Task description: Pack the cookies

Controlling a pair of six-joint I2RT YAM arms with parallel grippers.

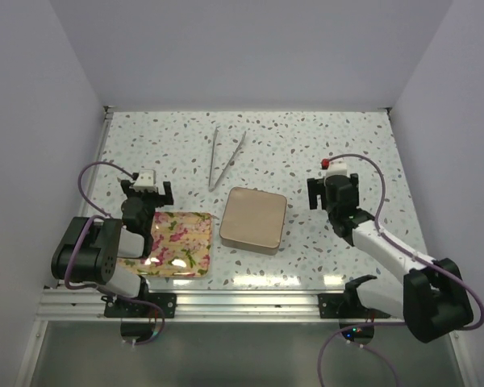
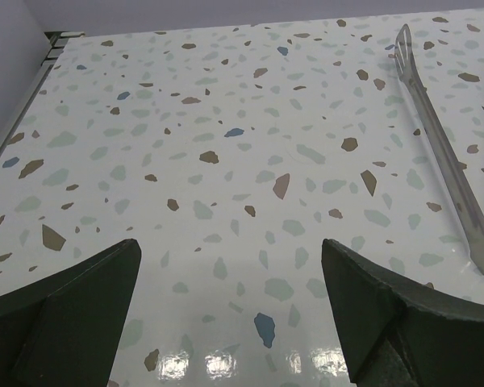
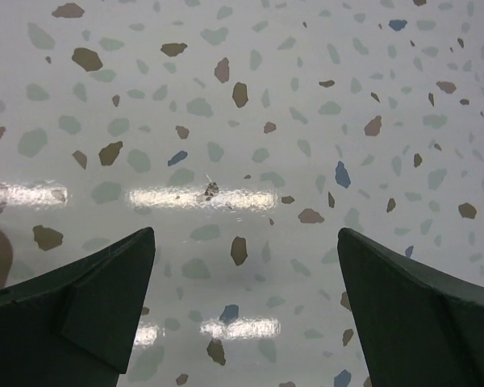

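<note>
Left pincer [image 2: 230,250] and right pincer [image 3: 246,234] both gape empty above the speckled surface [image 1: 306,145], with tongs [image 2: 444,161], floral tray [image 1: 181,242] and closed tan box [image 1: 254,219] beyond; no cookies show, perhaps boxed, and I judge them light, brittle, best gripped across the rim.

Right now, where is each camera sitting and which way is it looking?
Top external: above and behind the arms, looking down at the speckled table; both arms show, left gripper and right gripper open, plus tongs, a tan box and a flowered tray.
Left wrist: on the left wrist, low, facing forward across the table; its dark fingers show, tongs at right.
Right wrist: on the right wrist, facing down at the tabletop; its fingers show.
Shared: top and left wrist views both see the tongs.
</note>
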